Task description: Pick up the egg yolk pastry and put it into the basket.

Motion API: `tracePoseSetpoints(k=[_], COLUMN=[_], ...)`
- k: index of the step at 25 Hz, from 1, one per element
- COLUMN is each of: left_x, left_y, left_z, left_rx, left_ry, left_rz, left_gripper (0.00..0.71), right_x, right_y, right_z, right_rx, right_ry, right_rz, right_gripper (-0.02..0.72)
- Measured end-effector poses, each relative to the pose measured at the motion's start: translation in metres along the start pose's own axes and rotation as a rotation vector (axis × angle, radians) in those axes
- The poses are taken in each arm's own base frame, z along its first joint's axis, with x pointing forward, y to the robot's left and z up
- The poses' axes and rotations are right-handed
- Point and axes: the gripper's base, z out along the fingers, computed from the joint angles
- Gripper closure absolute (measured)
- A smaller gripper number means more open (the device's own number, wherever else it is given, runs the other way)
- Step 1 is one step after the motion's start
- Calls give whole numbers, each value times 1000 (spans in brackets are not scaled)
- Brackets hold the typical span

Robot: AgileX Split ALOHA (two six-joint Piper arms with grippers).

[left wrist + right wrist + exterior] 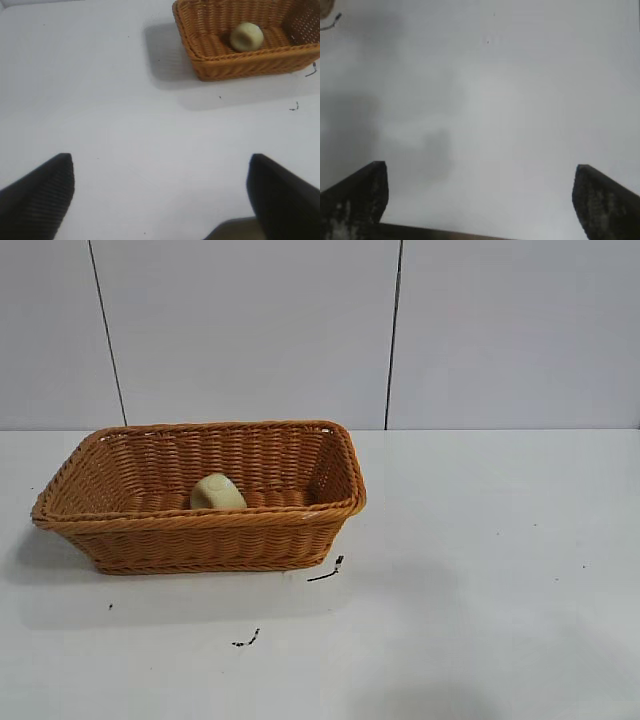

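The orange-brown wicker basket [205, 535] stands on the white table at the left. The pale yellow egg yolk pastry [217, 492] lies inside it, near the middle of its floor. Both also show in the left wrist view, the basket [235, 62] with the pastry [246, 36] in it. My left gripper [161, 165] is open and empty over bare table, well away from the basket. My right gripper [480, 172] is open and empty over bare table. Neither arm shows in the exterior view.
Small dark marks [326, 571] lie on the table just in front of the basket's right corner, with another mark [247, 640] nearer the front. A grey panelled wall stands behind the table.
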Motion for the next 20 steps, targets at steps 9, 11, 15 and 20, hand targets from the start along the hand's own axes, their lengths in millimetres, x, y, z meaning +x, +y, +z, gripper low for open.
tracePoseSetpoints(k=[9,11,15,20], left_x=[0,0,0,0], left_y=[0,0,0,0], left_z=[0,0,0,0], left_rx=[0,0,0,0], left_ry=[0,0,0,0], left_rz=[0,0,0,0], left_gripper=[14,14,14,14], right_x=[8,8,8,8], right_y=[0,0,0,0], right_z=[-13,-13,-13,-13], right_rx=[1,1,1,1], right_ry=[-105,-105,-105,-105], right_rz=[3,3,3,3], right_gripper=[10,10,10,10])
